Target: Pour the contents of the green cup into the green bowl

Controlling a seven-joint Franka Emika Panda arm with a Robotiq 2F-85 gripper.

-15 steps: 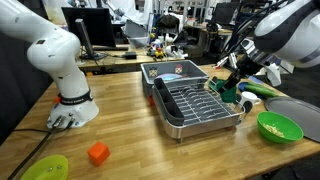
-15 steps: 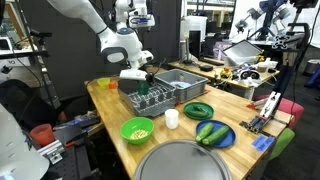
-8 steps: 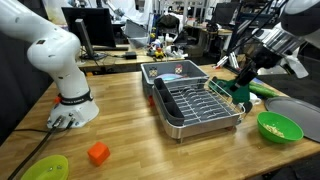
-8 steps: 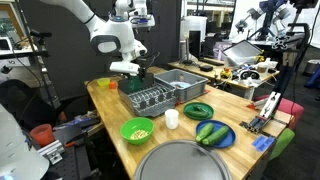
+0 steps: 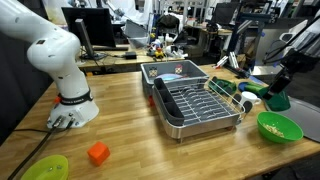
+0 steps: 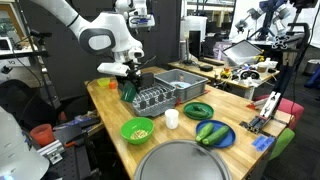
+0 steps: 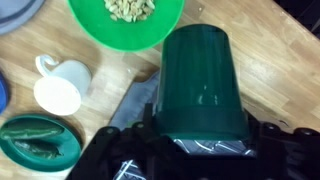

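My gripper [image 5: 279, 92] is shut on the dark green cup [image 5: 277, 101] and holds it in the air just above and behind the lime-green bowl [image 5: 279, 127]. The bowl stands on the wooden table right of the dish rack and holds pale bits. In an exterior view the cup [image 6: 128, 90] hangs by the rack's end, up from the bowl [image 6: 137, 129]. In the wrist view the cup [image 7: 205, 80] fills the middle between the jaws [image 7: 200, 152], with the bowl [image 7: 125, 20] at the top edge. The cup's contents are hidden.
A grey dish rack [image 5: 195, 105] stands mid-table. A white mug [image 6: 171, 118], a dark green dish [image 6: 198, 109], a blue plate with cucumbers [image 6: 213, 133] and a large grey disc [image 6: 185, 160] lie near the bowl. A lime plate [image 5: 45, 168] and an orange block [image 5: 97, 153] lie near the robot base [image 5: 70, 105].
My gripper has carried the green cup from over the dish rack's end sideways off the rack to a spot short of the green bowl.
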